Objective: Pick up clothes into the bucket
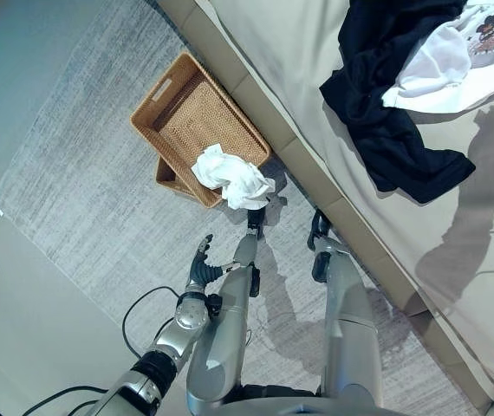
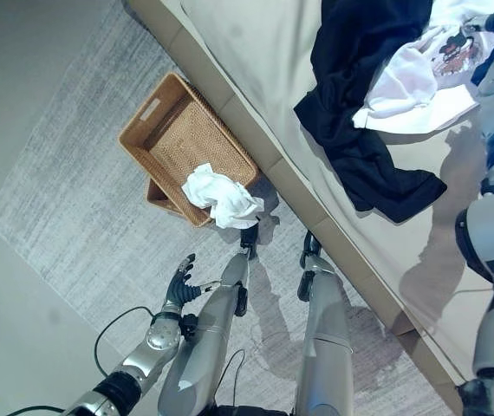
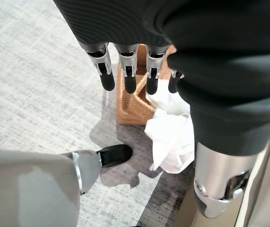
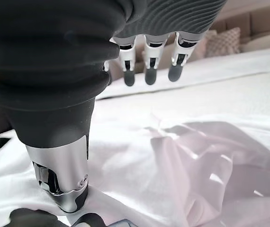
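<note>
Left hand: left hand [image 1: 202, 267] hangs low at the lower left of the left eye view, over the grey rug [image 1: 82, 182], fingers straight and relaxed, holding nothing.
Right hand: right hand [image 4: 147, 56] hovers over the bed [image 1: 316, 78], fingers straight and apart, empty, above pale cloth.
Basket: wicker basket [image 1: 171, 94] sits on the rug in the upper left, just beside the bed's edge.
White cloth: white garment [image 1: 232, 176] is draped over the basket's near corner, partly spilling outside toward the rug.
Clothes on bed: black garment [image 1: 386, 104] sprawls at the upper right of the frame, with a white printed shirt [image 1: 446, 69] lying on top of it.
Handling: all pieces look light, soft and limp; they would likely sag and trail when lifted.
Grasp: a bunched fold near the middle of the white shirt seems best, pinched firmly.
</note>
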{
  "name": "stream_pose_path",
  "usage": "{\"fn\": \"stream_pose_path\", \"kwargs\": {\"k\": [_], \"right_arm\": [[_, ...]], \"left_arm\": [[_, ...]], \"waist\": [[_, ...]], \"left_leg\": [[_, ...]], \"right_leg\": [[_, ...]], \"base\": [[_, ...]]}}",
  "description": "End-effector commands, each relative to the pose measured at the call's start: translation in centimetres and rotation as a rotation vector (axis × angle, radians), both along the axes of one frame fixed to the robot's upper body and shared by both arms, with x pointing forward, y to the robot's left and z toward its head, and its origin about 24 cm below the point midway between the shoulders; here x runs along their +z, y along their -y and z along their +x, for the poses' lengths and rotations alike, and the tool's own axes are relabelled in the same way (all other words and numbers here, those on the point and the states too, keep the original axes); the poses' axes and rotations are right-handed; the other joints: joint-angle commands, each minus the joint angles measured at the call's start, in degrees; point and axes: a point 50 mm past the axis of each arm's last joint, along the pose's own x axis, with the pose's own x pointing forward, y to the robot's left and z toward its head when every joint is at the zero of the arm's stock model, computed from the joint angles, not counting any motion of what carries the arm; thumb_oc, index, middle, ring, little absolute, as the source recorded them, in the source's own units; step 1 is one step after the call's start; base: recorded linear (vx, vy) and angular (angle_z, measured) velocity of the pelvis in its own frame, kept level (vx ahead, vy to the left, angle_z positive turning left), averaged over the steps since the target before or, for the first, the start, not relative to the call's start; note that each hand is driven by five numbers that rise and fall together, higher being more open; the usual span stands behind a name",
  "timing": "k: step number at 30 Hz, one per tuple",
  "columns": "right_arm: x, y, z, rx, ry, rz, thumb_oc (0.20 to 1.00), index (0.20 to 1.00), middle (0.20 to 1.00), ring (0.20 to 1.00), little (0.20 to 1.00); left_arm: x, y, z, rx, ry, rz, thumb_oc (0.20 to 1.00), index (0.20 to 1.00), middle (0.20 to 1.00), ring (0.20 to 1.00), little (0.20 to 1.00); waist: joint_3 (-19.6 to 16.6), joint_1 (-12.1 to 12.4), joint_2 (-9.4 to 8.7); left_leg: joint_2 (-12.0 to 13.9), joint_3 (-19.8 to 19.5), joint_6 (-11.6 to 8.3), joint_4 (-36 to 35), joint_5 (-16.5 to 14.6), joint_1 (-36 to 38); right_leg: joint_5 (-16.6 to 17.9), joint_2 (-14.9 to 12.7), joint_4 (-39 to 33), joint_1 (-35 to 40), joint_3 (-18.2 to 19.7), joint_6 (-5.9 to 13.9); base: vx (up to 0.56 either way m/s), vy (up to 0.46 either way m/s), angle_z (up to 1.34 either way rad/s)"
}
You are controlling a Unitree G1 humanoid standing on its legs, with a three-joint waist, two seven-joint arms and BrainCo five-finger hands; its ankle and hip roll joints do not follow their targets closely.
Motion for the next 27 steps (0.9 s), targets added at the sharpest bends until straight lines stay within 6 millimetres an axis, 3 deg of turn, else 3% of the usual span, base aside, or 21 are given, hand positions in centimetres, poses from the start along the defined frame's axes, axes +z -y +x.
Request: {"fn": "stream_pose_path", "kwargs": {"k": [1,4,8,11,12,13,17,27], "right_arm": [[3.0,1.9,-2.4,-0.085,0.012,-0.059,1.000,1.000,1.000,1.000,1.000],[1.9,3.5,-2.6,-0.137,-0.122,-0.043,1.000,1.000,1.000,1.000,1.000],[1.5,3.9,-2.7,-0.129,-0.165,-0.003,1.000,1.000,1.000,1.000,1.000],[0.3,4.6,-2.6,-0.111,-0.207,0.060,0.467,0.467,0.467,0.467,0.467],[0.3,4.5,-2.5,-0.103,-0.208,0.060,0.256,0.256,0.256,0.256,0.256],[0.3,4.3,-2.4,-0.089,-0.196,0.070,0.200,0.200,0.200,0.200,0.200],[-0.3,4.1,-1.9,-0.054,-0.189,0.097,0.200,0.200,0.200,0.200,0.200],[1.8,1.4,-1.3,0.088,-0.064,0.084,0.200,0.200,0.200,0.200,0.200]], "left_arm": [[0.2,-0.7,0.4,0.018,0.000,-0.020,1.000,1.000,1.000,1.000,1.000],[0.2,-0.4,0.3,-0.006,-0.007,-0.044,1.000,1.000,1.000,1.000,1.000],[0.4,-0.4,0.5,-0.013,-0.011,-0.066,1.000,1.000,1.000,1.000,1.000],[0.3,-0.2,0.6,-0.029,-0.028,-0.085,1.000,1.000,1.000,1.000,1.000],[0.2,-0.2,0.6,-0.027,-0.031,-0.088,1.000,1.000,1.000,1.000,1.000],[0.3,-0.1,0.7,-0.026,-0.031,-0.092,1.000,1.000,1.000,1.000,1.000],[0.1,-0.1,0.7,-0.020,-0.043,-0.100,1.000,1.000,1.000,1.000,1.000],[0.2,-0.9,0.9,-0.005,-0.037,-0.078,1.000,1.000,1.000,1.000,1.000]], "waist": [[0.6,0.2,-0.43],[0.6,0.5,0.04],[0.6,0.7,0.21],[0.6,0.9,0.40],[0.6,0.9,0.34],[0.6,0.8,0.28],[0.6,0.9,0.17],[0.6,0.1,-1.78]], "left_leg": [[1.7,-5.1,-1.96,3.3,-4.7,1.4],[1.5,-5.6,-2.08,2.8,-4.0,0.9],[1.4,-5.7,-2.13,2.4,-3.7,0.7],[1.2,-6.0,-2.12,2.2,-3.5,0.5],[1.2,-6.1,-2.14,2.1,-3.4,0.5],[1.2,-6.1,-2.11,2.1,-3.4,0.4],[1.1,-6.2,-2.06,2.1,-3.4,0.5],[0.9,-6.0,-2.36,4.3,-4.6,2.2]], "right_leg": [[-0.9,-1.6,-2.0,3.7,-1.8,4.02],[-1.1,-1.8,-1.5,3.0,-2.2,3.90],[-1.3,-2.1,-1.0,2.4,-2.3,3.76],[-1.6,-2.4,-0.8,2.2,-2.6,3.53],[-1.6,-2.4,-0.9,2.2,-2.7,3.53],[-1.6,-2.4,-0.8,2.0,-2.7,3.53],[-1.5,-2.4,-1.0,2.1,-2.5,3.49],[-1.4,-2.3,-1.4,5.3,-2.7,3.49]], "base": [[0.00,0.000,0.00],[-0.02,-0.035,0.03],[-0.01,-0.009,0.05],[-0.01,-0.018,0.05],[-0.01,-0.026,0.05],[-0.01,-0.012,0.06],[-0.01,-0.003,0.03],[-0.01,-0.002,0.00]]}}
